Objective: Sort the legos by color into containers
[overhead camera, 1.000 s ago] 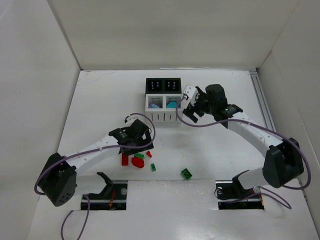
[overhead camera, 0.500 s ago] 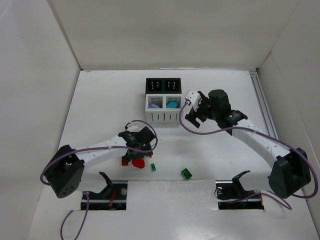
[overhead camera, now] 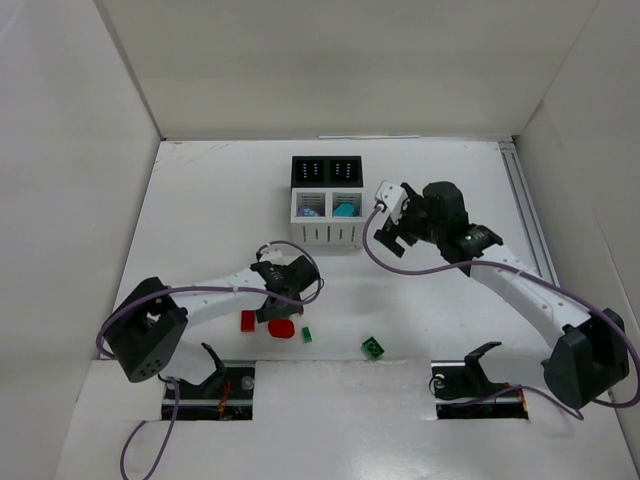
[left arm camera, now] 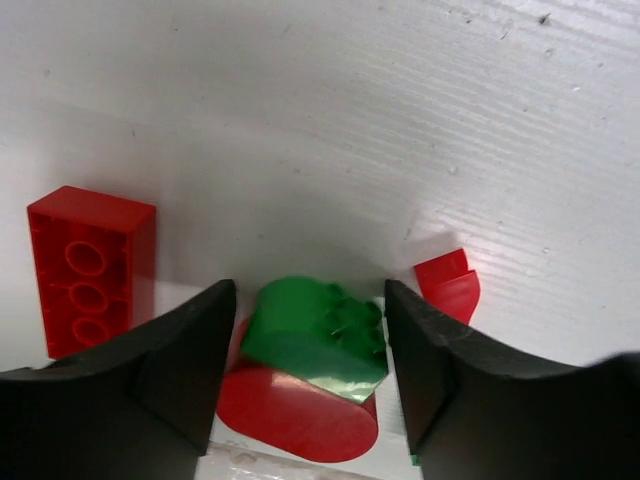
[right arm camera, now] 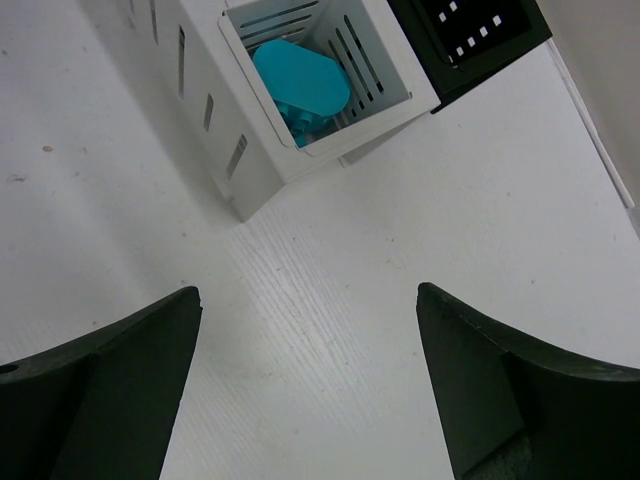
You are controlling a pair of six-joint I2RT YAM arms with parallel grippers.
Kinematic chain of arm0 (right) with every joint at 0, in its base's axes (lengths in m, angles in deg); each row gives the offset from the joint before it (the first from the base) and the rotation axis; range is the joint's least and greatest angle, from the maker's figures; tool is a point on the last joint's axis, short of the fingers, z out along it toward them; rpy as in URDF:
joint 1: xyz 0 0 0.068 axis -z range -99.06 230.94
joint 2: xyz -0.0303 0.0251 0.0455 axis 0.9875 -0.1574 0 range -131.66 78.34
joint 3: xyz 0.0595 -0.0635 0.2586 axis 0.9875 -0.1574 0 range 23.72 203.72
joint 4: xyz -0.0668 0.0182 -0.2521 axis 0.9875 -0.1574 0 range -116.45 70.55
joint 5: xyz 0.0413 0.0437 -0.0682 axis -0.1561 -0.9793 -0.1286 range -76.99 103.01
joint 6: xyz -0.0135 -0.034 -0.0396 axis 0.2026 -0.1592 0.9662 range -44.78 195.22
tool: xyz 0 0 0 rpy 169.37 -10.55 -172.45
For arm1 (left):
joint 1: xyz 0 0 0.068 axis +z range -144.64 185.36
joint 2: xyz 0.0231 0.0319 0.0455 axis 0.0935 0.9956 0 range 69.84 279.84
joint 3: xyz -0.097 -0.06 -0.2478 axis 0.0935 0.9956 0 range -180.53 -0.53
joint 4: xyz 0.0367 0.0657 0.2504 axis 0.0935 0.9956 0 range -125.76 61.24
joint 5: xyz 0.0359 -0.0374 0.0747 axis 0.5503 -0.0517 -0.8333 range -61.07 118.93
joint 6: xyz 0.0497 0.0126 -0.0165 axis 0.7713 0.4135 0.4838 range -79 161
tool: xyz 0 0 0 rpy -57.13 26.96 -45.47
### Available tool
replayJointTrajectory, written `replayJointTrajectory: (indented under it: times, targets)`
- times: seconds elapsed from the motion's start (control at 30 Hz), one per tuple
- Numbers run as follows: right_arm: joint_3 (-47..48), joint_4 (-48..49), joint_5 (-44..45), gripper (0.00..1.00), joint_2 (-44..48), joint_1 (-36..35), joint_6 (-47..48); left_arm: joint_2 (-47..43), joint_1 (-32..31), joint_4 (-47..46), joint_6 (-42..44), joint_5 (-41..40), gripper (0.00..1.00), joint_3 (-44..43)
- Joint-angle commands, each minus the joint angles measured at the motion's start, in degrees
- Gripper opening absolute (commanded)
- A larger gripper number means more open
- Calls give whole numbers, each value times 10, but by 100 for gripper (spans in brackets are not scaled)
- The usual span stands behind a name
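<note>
In the left wrist view my left gripper [left arm camera: 310, 365] is open with a finger on either side of a green rounded lego [left arm camera: 315, 335]. That lego rests against a red rounded lego [left arm camera: 300, 415]. A red brick [left arm camera: 90, 270] lies to the left and a small red piece [left arm camera: 448, 288] to the right. In the top view the left gripper [overhead camera: 283, 302] is down over this cluster [overhead camera: 281, 328]. My right gripper [overhead camera: 386, 225] is open and empty just right of the containers [overhead camera: 328, 232]. A cyan lego [right arm camera: 298, 82] lies in a white compartment [right arm camera: 395, 70].
A small green piece [overhead camera: 307, 334] and a green lego [overhead camera: 373, 347] lie near the front of the table. The left white compartment holds purple and cyan pieces [overhead camera: 309, 211]. The two black compartments [overhead camera: 327, 170] are at the back. White walls stand around the table.
My left gripper has moved down onto the red and green cluster, and now straddles the green lego. My right gripper has drifted slightly right, away from the bin.
</note>
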Motion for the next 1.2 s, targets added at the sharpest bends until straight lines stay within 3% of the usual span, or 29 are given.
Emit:
replayJointTrajectory:
  times: [0.0, 0.2, 0.33, 0.57, 0.77, 0.83, 1.0, 1.17]
  targets:
    - [-2, 3, 5, 93, 23, -6, -7, 8, -10, 6, 2, -13, 53, -8]
    - [-14, -3, -2, 93, 28, -18, 2, -17, -15, -8, 2, -13, 30, -14]
    - [-21, -23, 11, 93, 41, -50, 13, -29, -15, -21, 14, -13, 21, -40]
    - [-44, -15, -135, 98, 70, -92, 66, -81, -15, 18, -19, -107, 18, -128]
    - [-52, 140, -243, 100, 34, -127, -75, -155, -15, -96, -32, -156, 18, -152]
    - [-45, 199, -252, 100, 18, -145, -112, -174, -20, -150, -26, -162, 17, -152]
    - [11, 232, -205, 100, -23, -164, -184, -193, -20, -268, -10, -162, 17, -123]
    - [35, 279, -213, 100, -44, -164, -259, -206, -32, -315, -5, -178, 16, -109]
